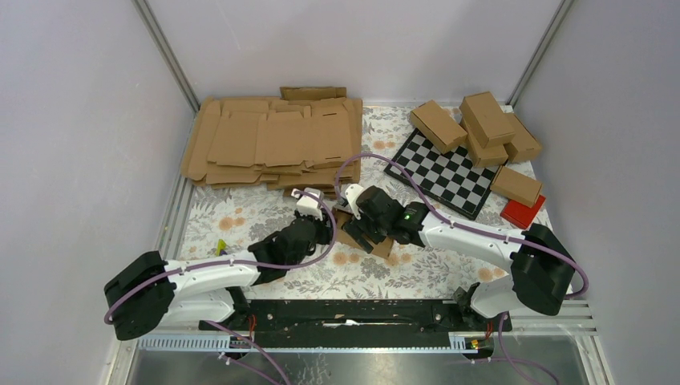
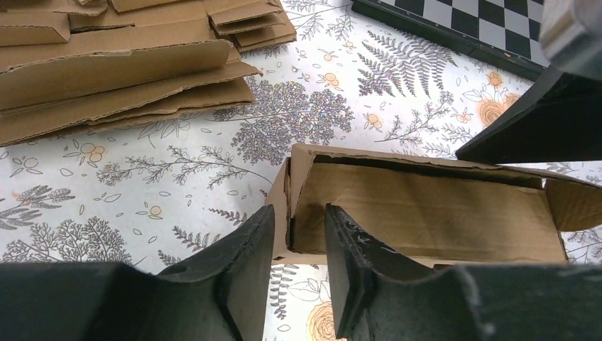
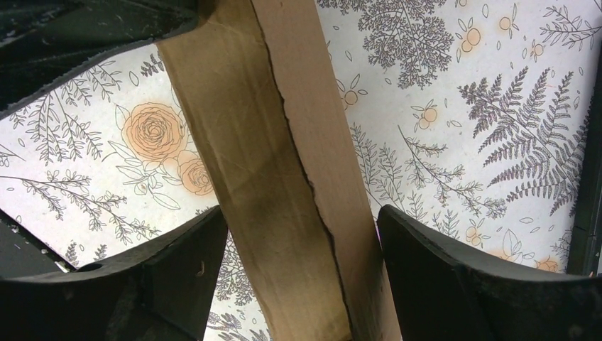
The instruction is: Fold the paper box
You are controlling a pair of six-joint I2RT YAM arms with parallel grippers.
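The paper box (image 1: 383, 247) is a brown, half-formed carton lying on the flowered cloth between both grippers. In the left wrist view the paper box (image 2: 426, 206) lies open-topped, its long inner wall showing. My left gripper (image 2: 299, 213) is open with a narrow gap, its tips at the box's near-left end wall; from above, the left gripper (image 1: 325, 228) sits just left of the box. My right gripper (image 1: 358, 233) is over the box. In its wrist view a cardboard band of the box (image 3: 284, 177) runs between the fingers, touching both, so the right gripper (image 3: 302, 224) holds it.
A stack of flat cardboard sheets (image 1: 273, 140) lies at the back left and also shows in the left wrist view (image 2: 121, 78). A checkerboard (image 1: 445, 172) lies at the back right, with several folded boxes (image 1: 481, 124) beyond it. A small red box (image 1: 523, 212) sits by the right wall.
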